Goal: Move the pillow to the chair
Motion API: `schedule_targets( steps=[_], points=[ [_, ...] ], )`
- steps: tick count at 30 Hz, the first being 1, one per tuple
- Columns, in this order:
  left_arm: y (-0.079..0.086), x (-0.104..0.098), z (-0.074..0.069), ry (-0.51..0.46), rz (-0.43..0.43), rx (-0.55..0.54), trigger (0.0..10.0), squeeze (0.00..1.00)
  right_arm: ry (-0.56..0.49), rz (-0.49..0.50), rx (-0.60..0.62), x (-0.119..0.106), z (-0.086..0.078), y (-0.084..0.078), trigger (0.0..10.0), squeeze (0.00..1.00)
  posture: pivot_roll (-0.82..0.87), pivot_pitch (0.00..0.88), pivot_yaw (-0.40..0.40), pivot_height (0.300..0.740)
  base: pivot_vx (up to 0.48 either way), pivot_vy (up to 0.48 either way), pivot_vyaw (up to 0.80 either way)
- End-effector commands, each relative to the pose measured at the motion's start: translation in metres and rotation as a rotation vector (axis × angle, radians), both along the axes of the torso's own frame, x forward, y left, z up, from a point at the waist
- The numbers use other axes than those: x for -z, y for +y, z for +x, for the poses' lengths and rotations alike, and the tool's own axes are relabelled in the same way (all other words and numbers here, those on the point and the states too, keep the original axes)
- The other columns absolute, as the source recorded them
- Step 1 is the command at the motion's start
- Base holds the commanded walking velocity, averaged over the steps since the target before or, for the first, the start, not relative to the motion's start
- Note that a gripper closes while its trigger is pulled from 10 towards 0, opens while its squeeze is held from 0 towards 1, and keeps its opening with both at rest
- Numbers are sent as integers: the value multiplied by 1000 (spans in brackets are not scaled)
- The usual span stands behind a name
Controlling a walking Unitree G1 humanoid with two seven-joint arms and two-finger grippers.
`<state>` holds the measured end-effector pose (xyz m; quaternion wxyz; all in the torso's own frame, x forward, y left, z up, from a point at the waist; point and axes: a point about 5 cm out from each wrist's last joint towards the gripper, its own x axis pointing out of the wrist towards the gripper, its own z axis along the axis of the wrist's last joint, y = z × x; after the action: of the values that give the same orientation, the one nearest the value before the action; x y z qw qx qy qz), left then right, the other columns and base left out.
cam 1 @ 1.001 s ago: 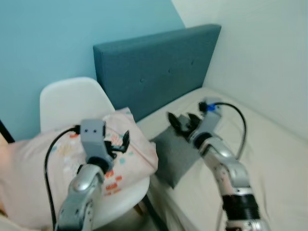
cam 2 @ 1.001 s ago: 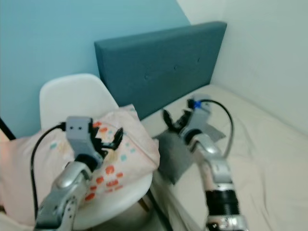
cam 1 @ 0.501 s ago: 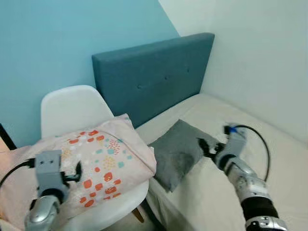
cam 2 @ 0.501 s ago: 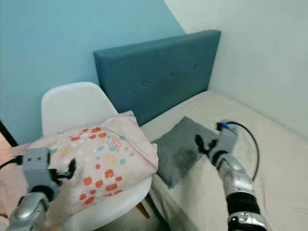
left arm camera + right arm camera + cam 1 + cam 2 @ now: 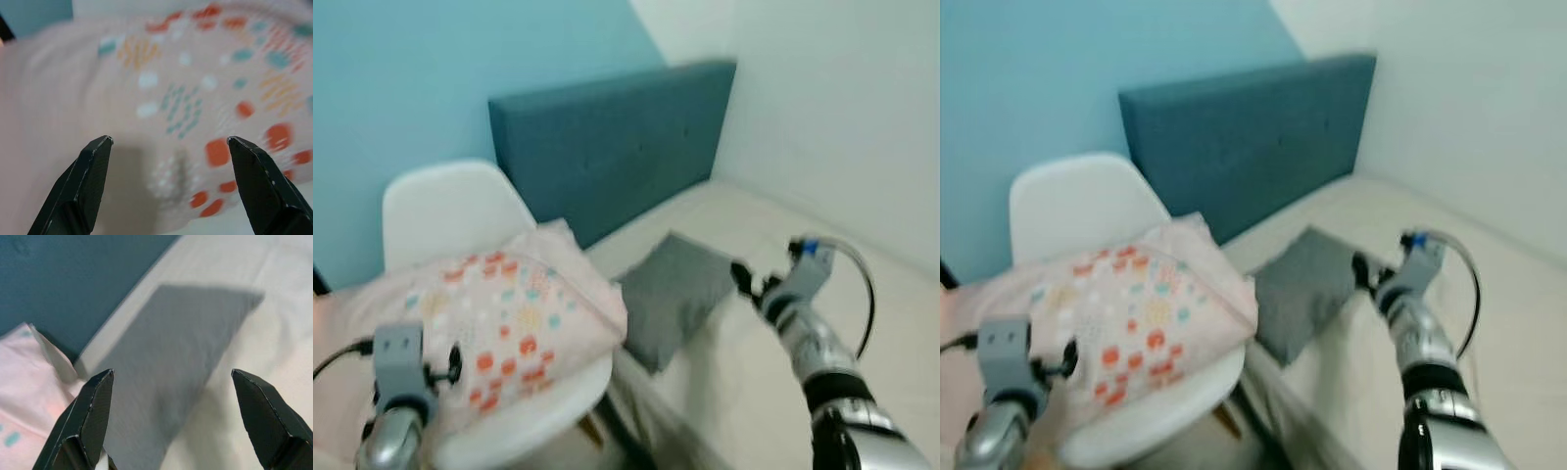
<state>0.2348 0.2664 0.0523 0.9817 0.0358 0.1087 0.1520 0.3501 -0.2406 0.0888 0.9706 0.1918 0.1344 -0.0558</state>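
Bedroom corner: light blue wall [image 5: 431,78] on the left, pale wall on the right, dark teal upholstered headboard [image 5: 607,137] between them, cream-sheeted bed [image 5: 862,245] running out from it.

Head views, slightly blurred: white moulded chair [image 5: 450,211] beside the bed, close against the headboard's left end. Pink pillow [image 5: 499,318] with orange, teal and white patches lying across the chair seat, its near corner overhanging toward the bed. Grey pillow [image 5: 677,291] lying on the bed next to it, tilted, one corner near the mattress edge. Left gripper [image 5: 445,364] low in the foreground, over the near part of the pink pillow. Right gripper [image 5: 744,279] reaching over the bed, just beside the grey pillow's right edge; blue-tipped black cable looping from its wrist.

Left wrist view: left gripper's fingers [image 5: 83,183] spread wide, nothing between them, patterned pink fabric close beneath.

Right wrist view: right gripper's fingers [image 5: 88,418] likewise spread wide and empty, grey pillow ahead on the cream sheet, headboard beyond, a corner of the pink pillow at the side.
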Motion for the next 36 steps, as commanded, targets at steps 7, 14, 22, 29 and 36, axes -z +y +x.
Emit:
schedule_targets(
  steps=[7,14,22,29,36],
  points=[
    [10,-7,0,-22,52,-13,10000,0,-13,111,67,5,-1,-3,10000,0,97,0,-28,570,0,0,0],
    [12,-16,-5,-59,108,18,10000,0,-61,296,106,1,4,-1,10000,0,98,19,-16,540,0,0,0],
    [15,-28,-8,-77,144,38,10000,0,-14,475,49,13,4,25,10000,0,110,68,-14,510,0,0,0],
    [29,-53,-16,-121,190,28,10000,0,118,412,29,30,1,51,10000,0,145,148,-14,510,0,0,0],
    [32,-82,-18,-170,261,45,10000,0,52,497,-12,16,11,62,10000,0,171,208,-6,510,0,0,0]
  ],
)
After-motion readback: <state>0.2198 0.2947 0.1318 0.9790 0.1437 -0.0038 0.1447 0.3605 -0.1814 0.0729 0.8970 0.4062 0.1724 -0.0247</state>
